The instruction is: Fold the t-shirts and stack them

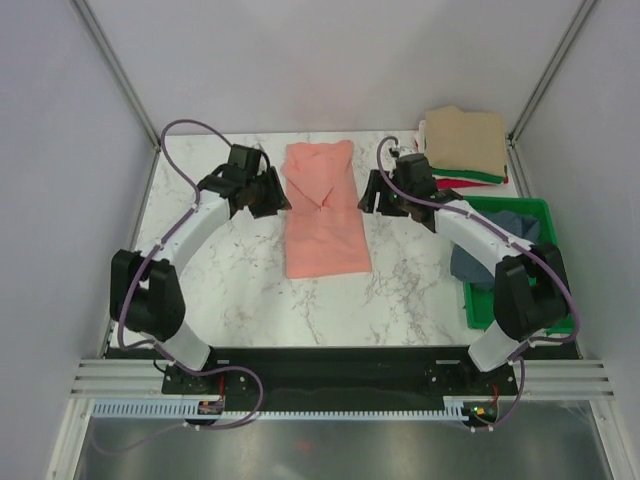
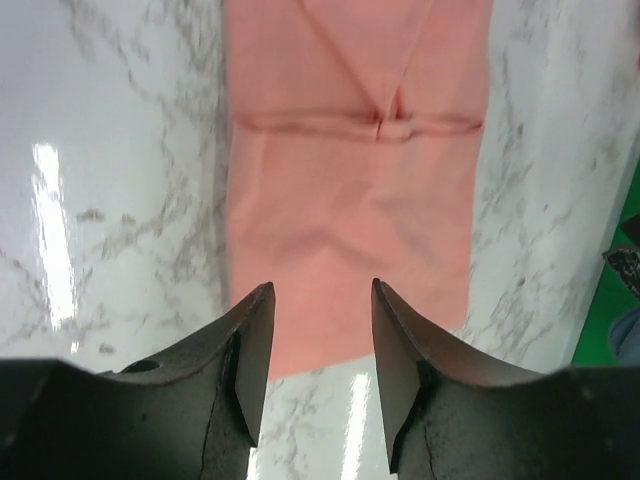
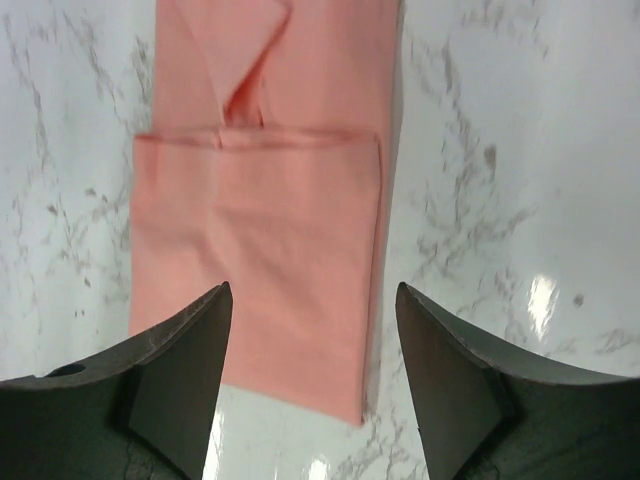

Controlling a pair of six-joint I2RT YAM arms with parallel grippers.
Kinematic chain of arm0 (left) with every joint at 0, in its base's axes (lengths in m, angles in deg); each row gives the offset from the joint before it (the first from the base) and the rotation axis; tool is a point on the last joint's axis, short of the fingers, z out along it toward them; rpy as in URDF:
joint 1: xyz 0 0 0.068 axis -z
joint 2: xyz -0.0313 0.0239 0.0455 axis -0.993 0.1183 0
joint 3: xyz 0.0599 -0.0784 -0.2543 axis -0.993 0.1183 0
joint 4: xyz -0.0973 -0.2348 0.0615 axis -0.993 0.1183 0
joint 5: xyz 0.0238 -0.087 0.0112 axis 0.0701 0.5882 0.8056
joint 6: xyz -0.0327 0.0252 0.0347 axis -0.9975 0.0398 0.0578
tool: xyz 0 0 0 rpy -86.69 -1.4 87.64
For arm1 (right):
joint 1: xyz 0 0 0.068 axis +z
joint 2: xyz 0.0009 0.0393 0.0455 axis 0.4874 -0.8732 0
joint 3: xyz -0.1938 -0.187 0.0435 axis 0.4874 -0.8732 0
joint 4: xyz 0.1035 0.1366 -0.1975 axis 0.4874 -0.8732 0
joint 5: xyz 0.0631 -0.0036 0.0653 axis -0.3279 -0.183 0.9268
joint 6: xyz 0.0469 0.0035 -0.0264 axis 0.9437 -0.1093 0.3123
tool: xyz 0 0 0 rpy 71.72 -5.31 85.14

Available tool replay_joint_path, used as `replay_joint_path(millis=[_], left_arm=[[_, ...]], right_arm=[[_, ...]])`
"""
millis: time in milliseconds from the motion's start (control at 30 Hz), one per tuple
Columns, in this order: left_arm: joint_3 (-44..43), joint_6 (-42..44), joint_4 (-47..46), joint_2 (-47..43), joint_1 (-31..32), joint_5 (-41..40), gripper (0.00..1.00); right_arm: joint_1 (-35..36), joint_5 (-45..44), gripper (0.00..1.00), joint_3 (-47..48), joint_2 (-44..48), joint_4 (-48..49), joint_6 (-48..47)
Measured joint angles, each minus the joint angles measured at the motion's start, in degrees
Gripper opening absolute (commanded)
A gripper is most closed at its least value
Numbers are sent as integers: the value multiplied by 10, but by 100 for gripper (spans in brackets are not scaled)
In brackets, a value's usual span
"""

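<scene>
Worktop (image 1: 230, 290): white marble-patterned, with both arms reaching over it from the near edge.
Salmon-pink t-shirt (image 1: 322, 215): lay flat in the middle of the worktop, folded into a long narrow strip running from near to far. Its far half carried folded-in flaps that met in a V, and a cross seam showed in both wrist views.
Green tray (image 1: 470, 312): sat at the right edge of the worktop, partly hidden by the right arm.
Stack of folded t-shirts (image 1: 465, 145): stood in the far right corner, just beyond the tray. It was tan on top, with green, white and red edges showing beneath.
Slate blue-grey t-shirt (image 1: 472, 265): lay crumpled in the tray and spilled over its left rim.
Left tool (image 2: 320, 300): was at the left edge of the pink strip, fingers apart with nothing between them.
Right tool (image 3: 315, 300): was at the right edge of the strip opposite the left one, fingers spread wider, gripping nothing.
</scene>
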Motion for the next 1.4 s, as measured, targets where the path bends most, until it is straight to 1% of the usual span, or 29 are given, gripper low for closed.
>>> replay_joint_path(millis=[100, 233, 333, 433, 567, 667, 700, 900, 1067, 1167, 1200, 1233, 1267, 1300, 1333, 1400], left_arm=[[143, -2, -32, -89, 3, 19, 50], [286, -9, -87, -144, 4, 54, 50], [351, -15, -120, -155, 5, 73, 50], [397, -23, -151, -163, 6, 87, 50], [432, -33, -189, -177, 9, 99, 50], [457, -43, -221, -184, 12, 101, 50], [466, -47, -233, -184, 12, 101, 50], [504, -61, -268, -179, 15, 101, 51], [511, -71, -308, -170, 15, 101, 51], [511, -75, -329, -161, 16, 101, 49], [511, -76, -336, -158, 16, 101, 47], [511, -77, -341, -155, 16, 101, 43], [512, -79, -347, -153, 16, 101, 42], [513, -80, -352, -150, 16, 99, 40], [515, -82, -357, -148, 16, 99, 33], [518, -84, -366, -143, 16, 98, 26]], right_arm=[[4, 42, 72, -111, 44, 38, 17], [5, 80, 68, -223, 47, 71, 40], [5, 103, 65, -272, 40, 89, 51], [6, 121, 62, -287, 38, 126, 60], [15, 129, 55, -307, 37, 167, 69], [24, 133, 45, -325, 37, 198, 75], [26, 134, 40, -331, 37, 207, 77], [29, 138, 33, -354, 35, 247, 87], [30, 144, 31, -355, 27, 261, 89], [30, 147, 31, -355, 24, 267, 89], [30, 147, 30, -355, 23, 268, 89], [30, 148, 29, -355, 23, 269, 89], [30, 148, 28, -355, 22, 270, 89], [30, 148, 24, -355, 22, 270, 89], [30, 148, 21, -355, 21, 271, 88], [30, 148, 15, -355, 17, 273, 88]])
